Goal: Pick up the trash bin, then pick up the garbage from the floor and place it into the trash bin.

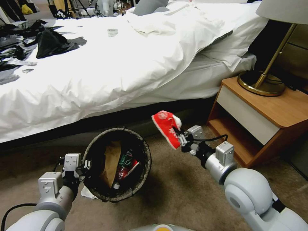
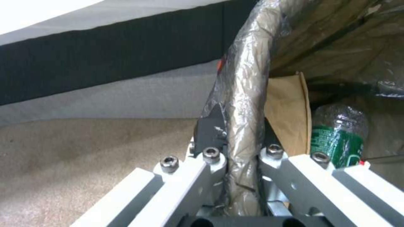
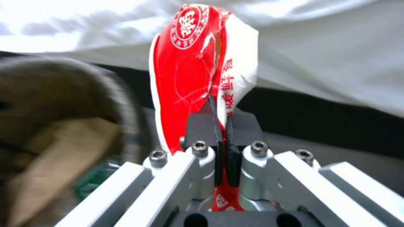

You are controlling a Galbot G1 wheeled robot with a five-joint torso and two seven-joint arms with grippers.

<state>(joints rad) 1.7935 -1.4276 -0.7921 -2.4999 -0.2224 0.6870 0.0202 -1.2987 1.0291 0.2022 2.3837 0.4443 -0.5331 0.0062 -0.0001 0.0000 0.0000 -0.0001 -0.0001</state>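
The trash bin [image 1: 146,150], lined with a dark bag, hangs tilted above the carpet in front of the bed. My left gripper [image 1: 86,164] is shut on its near-left rim [image 2: 246,94]. Inside lie a brown paper scrap [image 1: 110,160], a green bottle [image 2: 339,142] and a red carton [image 1: 130,168]. My right gripper [image 1: 178,134] is shut on a crushed red-and-white carton [image 1: 165,123], held in the air just right of the bin and above its rim level. In the right wrist view that carton [image 3: 185,78] stands up between the fingers [image 3: 202,126], with the bin [image 3: 63,104] beside it. A white tissue [image 1: 86,192] lies on the floor under the bin's left edge.
A bed with a white duvet [image 1: 128,64] spans the back, its dark base [image 1: 106,120] just behind the bin. A wooden nightstand [image 1: 256,118] with a brass lamp [image 1: 263,80] stands at the right. Beige carpet [image 1: 179,192] lies open in front.
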